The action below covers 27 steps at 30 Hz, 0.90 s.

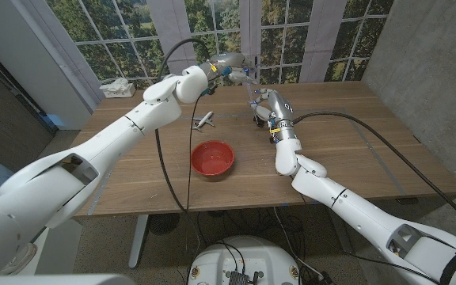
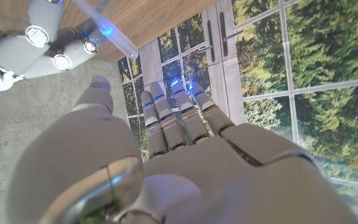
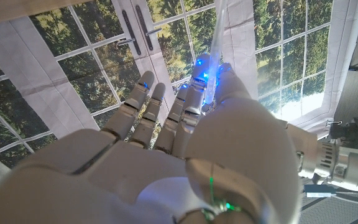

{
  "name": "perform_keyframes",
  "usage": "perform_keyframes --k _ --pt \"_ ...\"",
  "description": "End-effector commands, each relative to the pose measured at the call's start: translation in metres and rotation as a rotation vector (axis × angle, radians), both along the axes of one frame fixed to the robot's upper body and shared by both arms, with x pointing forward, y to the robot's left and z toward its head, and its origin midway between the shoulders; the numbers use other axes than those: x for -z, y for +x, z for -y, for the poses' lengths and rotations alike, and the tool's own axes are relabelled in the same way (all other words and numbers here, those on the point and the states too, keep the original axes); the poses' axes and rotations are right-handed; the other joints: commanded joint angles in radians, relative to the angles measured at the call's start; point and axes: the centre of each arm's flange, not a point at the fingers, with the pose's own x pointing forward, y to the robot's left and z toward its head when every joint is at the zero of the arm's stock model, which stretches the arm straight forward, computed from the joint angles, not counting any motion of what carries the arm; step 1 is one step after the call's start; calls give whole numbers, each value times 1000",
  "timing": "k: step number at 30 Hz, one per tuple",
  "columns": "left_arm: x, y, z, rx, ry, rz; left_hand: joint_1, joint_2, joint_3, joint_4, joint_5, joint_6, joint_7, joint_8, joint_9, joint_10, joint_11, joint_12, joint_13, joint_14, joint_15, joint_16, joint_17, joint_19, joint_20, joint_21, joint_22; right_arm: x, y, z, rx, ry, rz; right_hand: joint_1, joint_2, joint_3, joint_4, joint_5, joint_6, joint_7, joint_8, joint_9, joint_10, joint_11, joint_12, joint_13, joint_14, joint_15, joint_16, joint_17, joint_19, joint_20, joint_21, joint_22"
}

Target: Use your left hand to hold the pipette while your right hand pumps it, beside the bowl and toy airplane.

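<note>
Head view shows us both hands raised over the far middle of the wooden table [image 1: 355, 150], close together, with the pipette [image 1: 248, 82] between them. Our left hand [image 1: 226, 66] reaches in from the far left and is open near the pipette's upper part, not grasping it. Our right hand [image 1: 261, 106] sits just beside it; in the right wrist view its fingers [image 3: 194, 93] and thumb close around the clear tube [image 3: 215, 46], so we judge it to be grasping the pipette.

The main risk, as we see it, is that only our right hand holds the thin, slippery tube. If the right hand squeezes off-axis, it may twist the pipette in its own hold. A hard squeeze might also bend or kink the tube. If it drops, it would fall near the toy airplane [image 1: 203, 122], with the red bowl [image 1: 212, 158] closer to us.

The pipette looks like a slim, clear plastic tube, glowing faintly blue where the hand lights catch it. In the left wrist view it [image 2: 107, 30] runs diagonally between our left fingers [image 2: 178, 106] and the right hand [image 2: 45, 46]. We cannot tell whether it holds any liquid.
</note>
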Motion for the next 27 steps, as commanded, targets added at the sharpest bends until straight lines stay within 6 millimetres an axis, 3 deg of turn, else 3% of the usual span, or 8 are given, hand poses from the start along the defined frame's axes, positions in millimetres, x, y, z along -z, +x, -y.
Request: perform_keyframes --k 1,11,27 --pt "10 7 -28 163 -244 -113 -20 -3 0 -7 -1 3 1 3 1 -10 10 0 -3 0 -122 2 0 1 5 6 6 3 -1 2 -8 36 7 6 9 3 6 0 5 5 -2 0 0 -1 -5 4 5 -163 7 4 3 -8 7 6" --pt "23 17 -46 306 -453 -247 -35 -13 -4 -9 -3 -10 2 -3 1 -22 19 -5 -9 -5 -119 0 -1 -5 9 5 6 4 -3 5 -5 71 23 4 10 1 8 -1 3 6 -5 -4 0 0 -7 5 3 -162 8 5 3 -10 9 6" --pt "41 29 -58 464 -569 -381 -74 -62 -29 -17 -7 -28 -3 -10 -1 -47 18 -11 -20 -22 -110 -4 -1 -23 18 0 6 2 -3 7 -2 98 54 8 10 1 8 -1 6 6 -6 -11 3 0 -8 6 4 -163 7 5 2 -11 11 7"
